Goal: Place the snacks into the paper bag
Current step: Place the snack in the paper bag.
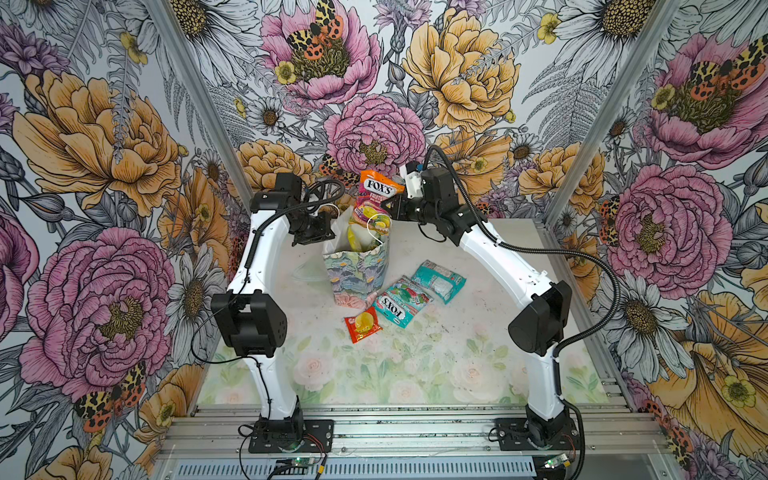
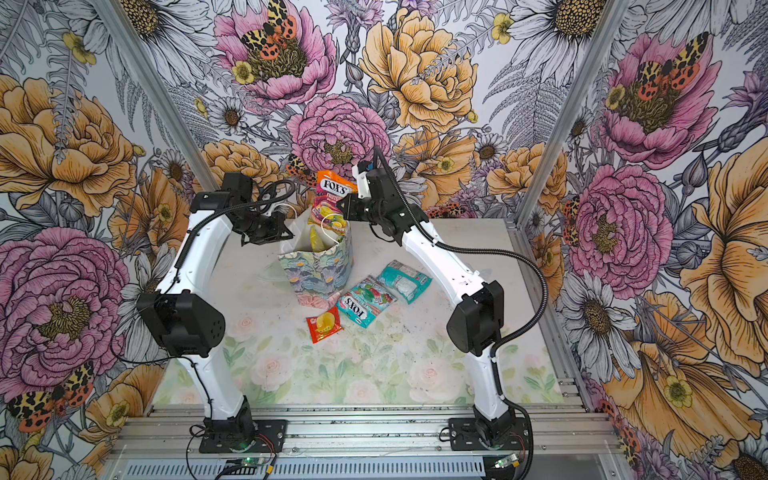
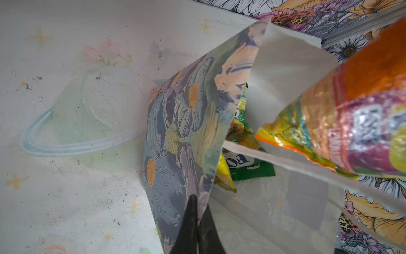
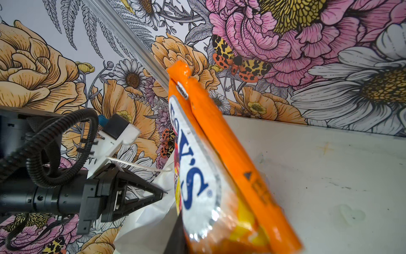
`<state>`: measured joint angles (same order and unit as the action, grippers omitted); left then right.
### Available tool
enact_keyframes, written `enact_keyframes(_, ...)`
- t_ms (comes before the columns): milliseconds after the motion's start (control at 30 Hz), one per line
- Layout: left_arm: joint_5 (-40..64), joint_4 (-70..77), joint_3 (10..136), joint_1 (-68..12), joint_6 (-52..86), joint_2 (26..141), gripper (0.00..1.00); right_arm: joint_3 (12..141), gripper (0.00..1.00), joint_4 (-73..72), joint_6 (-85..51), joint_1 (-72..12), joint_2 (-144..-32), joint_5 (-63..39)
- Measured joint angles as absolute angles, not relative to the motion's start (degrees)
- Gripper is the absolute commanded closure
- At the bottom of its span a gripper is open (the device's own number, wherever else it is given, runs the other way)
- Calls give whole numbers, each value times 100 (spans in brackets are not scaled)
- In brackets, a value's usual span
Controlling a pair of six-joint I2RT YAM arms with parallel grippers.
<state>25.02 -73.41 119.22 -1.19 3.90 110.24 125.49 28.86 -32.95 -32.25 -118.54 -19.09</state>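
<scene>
- A red packet (image 1: pixel 363 323) is lying flat on the worktop (image 1: pixel 457 345); it is the one nearest to my two bases.
- Just behind it, a teal FOX'S packet (image 1: pixel 401 305) is lying flat. Its corner is reaching the foot of the bag, but I cannot tell if it is touching.
- A second teal packet (image 1: pixel 438 280), with a white patch, is resting just beside that one, a little farther back and toward my right side.
- The paper bag (image 1: pixel 357 274) is standing upright on the worktop between my two arms, and its mouth is open.
- Inside the bag, a green packet (image 3: pixel 248 162) and a yellow packet (image 3: pixel 224 176) are already lying against each other.
- My left fingers (image 4: pixel 161 194) are pressing together on the bag's rim at my left side, with the paper wall pinched between them.
- My right fingers (image 1: pixel 392 208) are clamping an orange FOX'S packet (image 1: pixel 376 193) by its edge. The packet is hanging nearly upright over the bag. Its lower end is dipping into the mouth and its upper end is standing well above the rim.
</scene>
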Motion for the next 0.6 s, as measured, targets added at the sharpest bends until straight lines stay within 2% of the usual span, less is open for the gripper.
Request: enact_keyframes(600, 2508, -7341, 11920, -95, 392, 11024, 100, 12121, 100, 2851, -3559, -3472, -11824, -2377)
